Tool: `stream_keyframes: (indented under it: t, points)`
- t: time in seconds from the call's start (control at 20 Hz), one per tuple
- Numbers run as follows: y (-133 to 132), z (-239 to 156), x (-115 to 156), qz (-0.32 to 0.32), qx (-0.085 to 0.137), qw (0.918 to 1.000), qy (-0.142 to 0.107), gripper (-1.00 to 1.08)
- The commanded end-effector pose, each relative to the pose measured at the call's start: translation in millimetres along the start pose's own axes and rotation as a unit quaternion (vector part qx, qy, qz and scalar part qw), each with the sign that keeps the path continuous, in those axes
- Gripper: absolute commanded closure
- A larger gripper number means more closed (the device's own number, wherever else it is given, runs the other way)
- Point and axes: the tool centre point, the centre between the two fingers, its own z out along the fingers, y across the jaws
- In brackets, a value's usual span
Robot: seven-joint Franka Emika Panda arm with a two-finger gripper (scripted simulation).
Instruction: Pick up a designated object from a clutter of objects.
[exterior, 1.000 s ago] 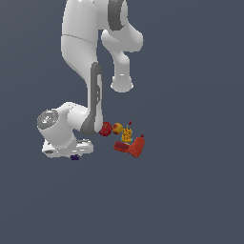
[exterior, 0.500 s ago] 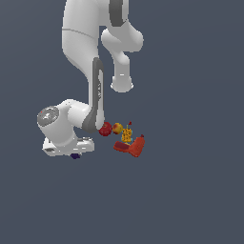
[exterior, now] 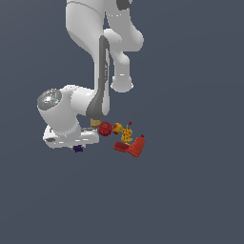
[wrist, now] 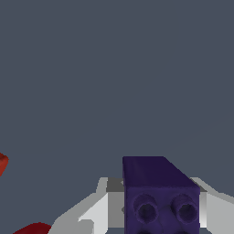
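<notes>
The arm has shifted since earlier; gripper (wrist: 155,215) fingers flank the purple block (wrist: 160,194), seemingly clamped, long axis running away from wrist.

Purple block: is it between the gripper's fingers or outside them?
Between them: the purple block sits with a white finger on either side. Clamped? Cannot tell.

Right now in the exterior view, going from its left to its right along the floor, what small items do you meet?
Dark purple block under the arm's hand → red ball → yellow-red ball → yellow patterned piece → red bottle-like shape. The tan block and flat red piece overlap others, so I leave them out.
</notes>
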Motion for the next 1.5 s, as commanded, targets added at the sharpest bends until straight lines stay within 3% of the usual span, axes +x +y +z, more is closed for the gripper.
stream_keyframes:
  t: [0.0, 0.9, 1.45]
  points:
    - [-11, -23, -2, 0.0, 0.0, 1.0, 0.001, 1.08]
    - [-97, -204, -16, 0.0, -0.001, 1.0, 0.0, 1.08]
    - [-122, -257, -18, 0.0, -0.001, 1.0, 0.0, 1.08]
